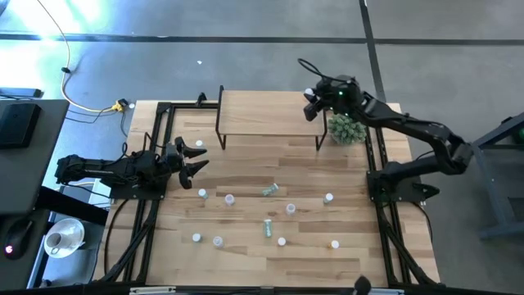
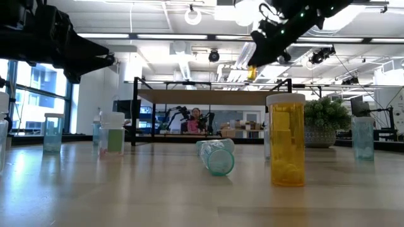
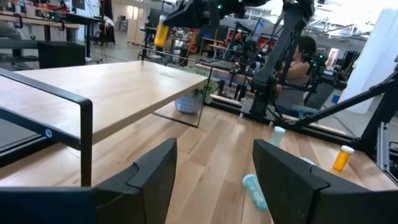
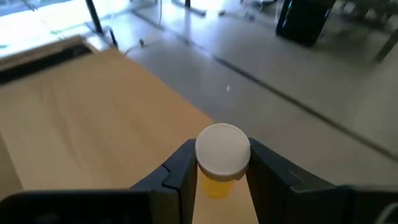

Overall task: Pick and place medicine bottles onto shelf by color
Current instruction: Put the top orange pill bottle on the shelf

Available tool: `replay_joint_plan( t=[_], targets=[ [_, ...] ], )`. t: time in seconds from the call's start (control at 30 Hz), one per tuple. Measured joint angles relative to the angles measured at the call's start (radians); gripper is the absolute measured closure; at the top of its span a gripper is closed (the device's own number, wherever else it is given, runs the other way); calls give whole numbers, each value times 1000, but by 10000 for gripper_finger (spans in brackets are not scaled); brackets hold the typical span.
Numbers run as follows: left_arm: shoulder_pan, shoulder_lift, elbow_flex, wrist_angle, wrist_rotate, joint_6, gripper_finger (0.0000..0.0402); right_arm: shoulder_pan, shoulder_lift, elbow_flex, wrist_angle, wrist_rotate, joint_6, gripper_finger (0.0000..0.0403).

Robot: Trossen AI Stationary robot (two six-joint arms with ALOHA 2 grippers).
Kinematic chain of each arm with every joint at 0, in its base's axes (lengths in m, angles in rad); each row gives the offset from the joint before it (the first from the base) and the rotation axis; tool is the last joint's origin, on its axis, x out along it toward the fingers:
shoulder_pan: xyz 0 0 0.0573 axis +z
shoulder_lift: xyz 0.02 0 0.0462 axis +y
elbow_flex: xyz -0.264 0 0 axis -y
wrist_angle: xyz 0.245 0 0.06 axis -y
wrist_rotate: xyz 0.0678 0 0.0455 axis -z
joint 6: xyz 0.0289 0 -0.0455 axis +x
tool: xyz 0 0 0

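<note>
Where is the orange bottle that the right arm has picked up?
In the high view, the orange bottle is clamped in the right gripper over the shelf's right end, beside the green plant.

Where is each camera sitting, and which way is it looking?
High view: above, looking straight down on the table, both arms and the shelf.
Low view: at tabletop height, looking level across at an orange bottle; arms enter from above.
Left wrist view: behind the open left gripper, facing the shelf.
Right wrist view: behind the right gripper, shut on the held orange bottle, over the shelf.
Shared: the shelf shows in every view.
</note>
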Motion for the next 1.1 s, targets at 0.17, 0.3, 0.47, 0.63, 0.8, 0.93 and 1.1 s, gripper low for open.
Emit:
replay_joint_plan(
  t=[0.17,0.3,0.47,0.63,0.8,0.93,1.1],
  targets=[
    [0,0,0,9,0,14,202,-32,54,0,-3,4,4,299],
    [0,0,0,9,0,20,202,-53,86,0,-2,4,4,299],
    [0,0,0,9,-1,25,202,-60,113,-1,-15,3,5,299],
    [0,0,0,53,-34,118,202,-60,117,-1,-22,3,6,299],
    [0,0,0,112,-42,194,202,-60,117,-1,-25,3,7,299],
    [0,0,0,117,-42,212,202,-60,117,-1,-27,3,12,293],
    [0,0,0,114,-42,211,202,-60,118,-2,-42,0,13,257]
  ],
)
